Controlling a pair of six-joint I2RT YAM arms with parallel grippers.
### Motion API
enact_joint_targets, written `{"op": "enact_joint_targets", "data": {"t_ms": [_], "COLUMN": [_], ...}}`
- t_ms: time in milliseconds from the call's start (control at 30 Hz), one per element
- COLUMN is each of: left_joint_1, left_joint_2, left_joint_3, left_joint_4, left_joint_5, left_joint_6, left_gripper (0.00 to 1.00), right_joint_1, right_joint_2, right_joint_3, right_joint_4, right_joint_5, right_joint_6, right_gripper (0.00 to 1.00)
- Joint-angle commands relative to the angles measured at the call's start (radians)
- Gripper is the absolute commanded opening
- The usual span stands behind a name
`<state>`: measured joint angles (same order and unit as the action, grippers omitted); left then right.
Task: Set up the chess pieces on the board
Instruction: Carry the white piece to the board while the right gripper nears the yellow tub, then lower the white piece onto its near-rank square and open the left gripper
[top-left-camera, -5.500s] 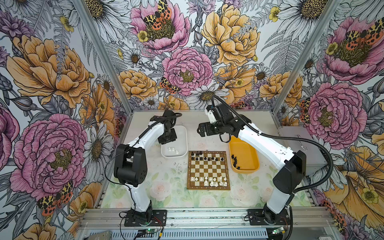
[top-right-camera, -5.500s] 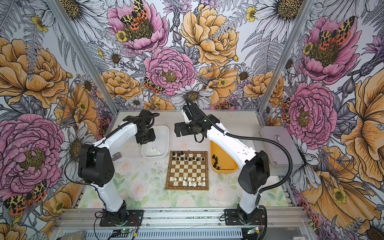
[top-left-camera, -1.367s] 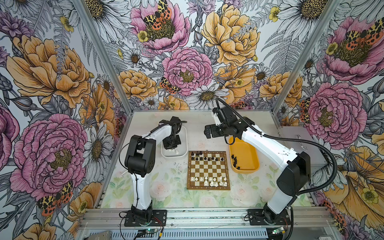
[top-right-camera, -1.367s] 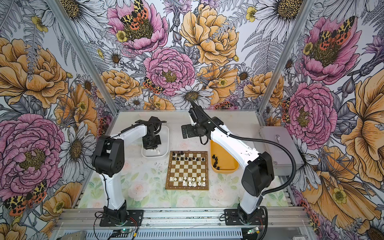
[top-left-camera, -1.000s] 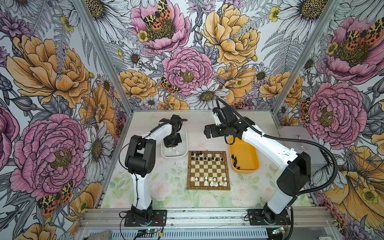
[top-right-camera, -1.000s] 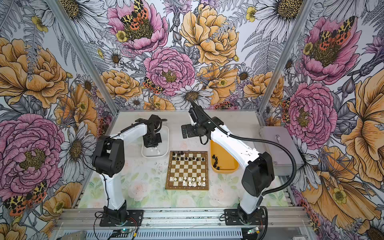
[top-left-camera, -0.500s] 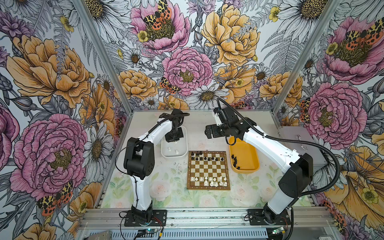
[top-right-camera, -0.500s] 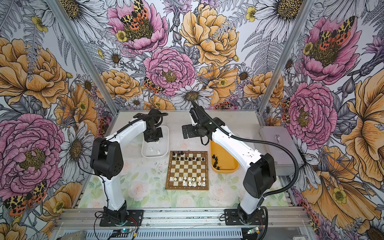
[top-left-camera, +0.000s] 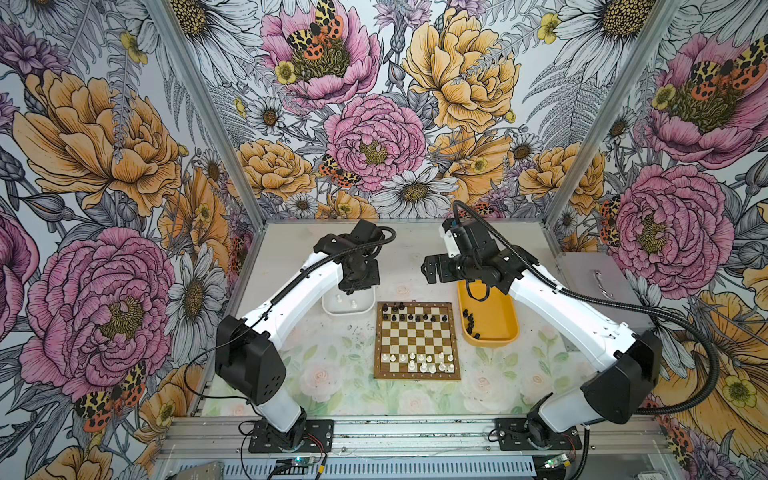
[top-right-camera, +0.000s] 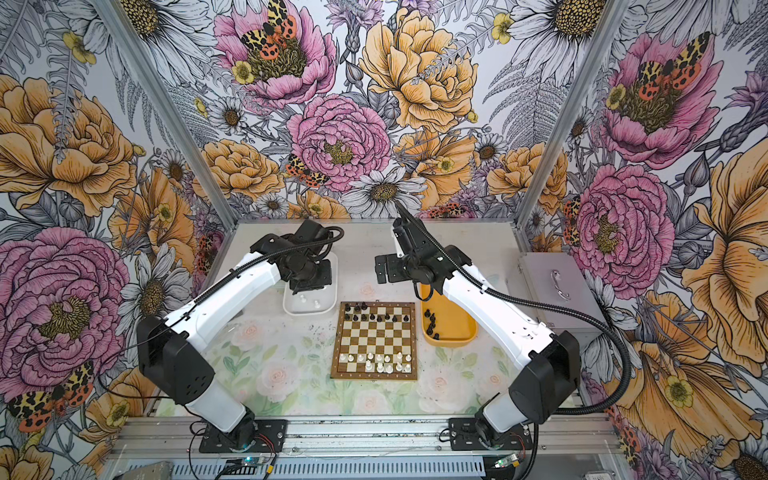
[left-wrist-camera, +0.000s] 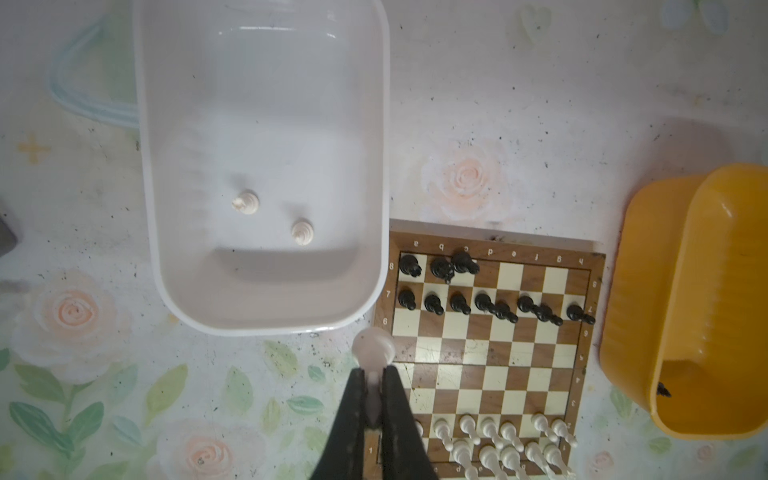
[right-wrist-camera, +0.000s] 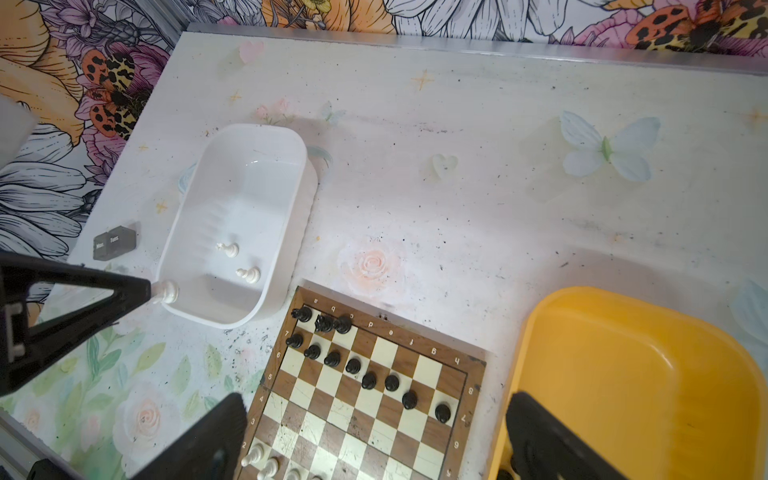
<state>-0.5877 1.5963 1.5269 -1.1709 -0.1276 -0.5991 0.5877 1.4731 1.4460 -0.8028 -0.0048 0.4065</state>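
Floral wallpaper everywhere, with a pale rose-printed desk (top-left-camera: 291, 374) in the middle. On the left, the white tray (top-left-camera: 348, 312) had two white chessmen (left-wrist-camera: 245, 202) in it, and the left hand (left-wrist-camera: 372, 376) was clamped on a white piece (left-wrist-camera: 372, 353) above the tray's near end. Next along, the board (top-left-camera: 417, 376) had black pieces (top-left-camera: 409, 317) on its far rows and white pieces (top-left-camera: 424, 362) on its near ones. The right hand (top-left-camera: 429, 271) hung wide open and empty past the board's far corner. It was beside the yellow tray (top-left-camera: 490, 341), which had a few black chessmen (top-left-camera: 469, 319) inside.

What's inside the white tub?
Two white chess pieces sit inside the white tub; the rest is bare. In both top views the left arm hides its far end.
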Motion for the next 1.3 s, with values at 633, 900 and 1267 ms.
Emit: {"op": "enact_joint_targets", "data": {"t_ms": [633, 900, 1267], "left_joint_1": [-0.661, -0.684, -0.623], "left_joint_2": [-0.095, -0.002, 0.008], "left_joint_3": [-0.300, -0.314, -0.410], "left_joint_4": [-0.016, 0.028, 0.182], "left_joint_5": [-0.244, -0.230, -0.160], "left_joint_6": [-0.651, -0.626, -0.555], "left_gripper": [0.03, 0.06, 0.07], "right_joint_1": [0.040, 0.041, 0.041], "right_joint_2": [-0.509, -0.547, -0.557], "right_joint_3": [-0.252, -0.263, -0.275], "right_joint_4": [-0.202, -0.219, -0.226], "right_joint_5": [-0.050, -0.045, -0.016], "right_joint_6": [0.020, 0.020, 0.025], "right_gripper": [1.00, 1.00, 1.00]}}
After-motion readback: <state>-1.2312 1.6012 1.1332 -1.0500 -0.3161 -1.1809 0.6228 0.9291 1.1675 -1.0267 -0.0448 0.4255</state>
